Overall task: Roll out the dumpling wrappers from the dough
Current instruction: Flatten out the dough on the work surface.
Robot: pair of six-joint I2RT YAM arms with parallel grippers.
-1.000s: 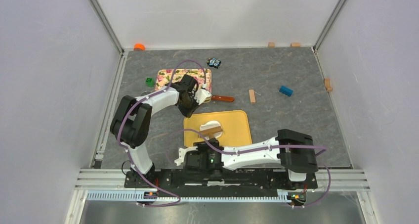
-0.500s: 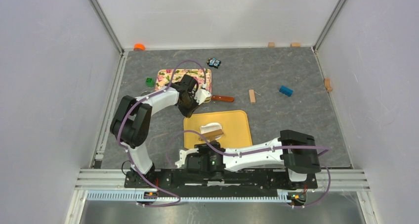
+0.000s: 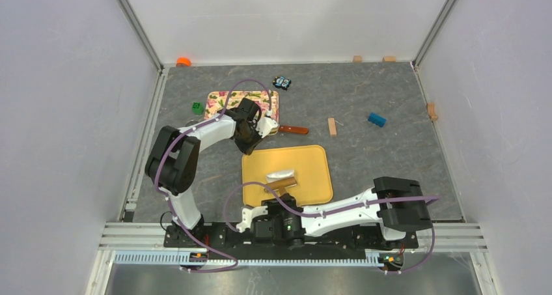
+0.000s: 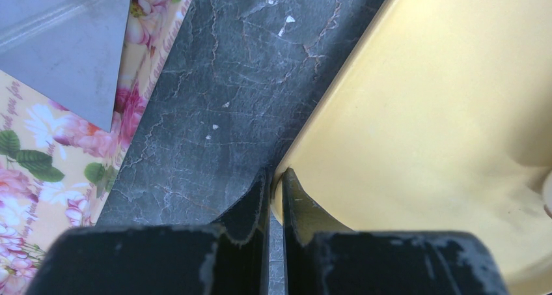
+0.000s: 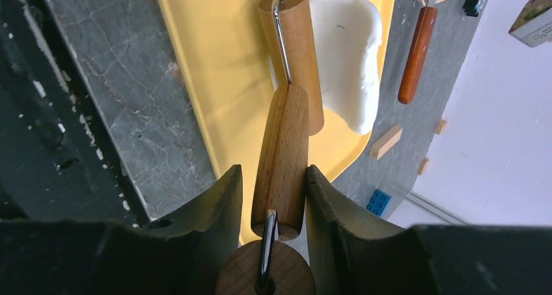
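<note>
Dumpling wrapper (image 5: 348,60): flattened white dough, laid on the yellow board (image 5: 215,60), partly covered by the rolling pin (image 5: 303,67). It is judged soft, tacky and easily torn, and is best lifted by an edge. Right gripper (image 5: 273,176): clamped on the pin's handle. Left gripper (image 4: 275,178): closed at the board's rim.

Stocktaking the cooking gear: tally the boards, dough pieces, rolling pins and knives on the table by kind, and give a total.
Boards: 2, floral board and yellow board
Dough: 1, flattened dough
Rolling pins: 1, rolling pin
Knives: 1, knife
Total: 5
</note>
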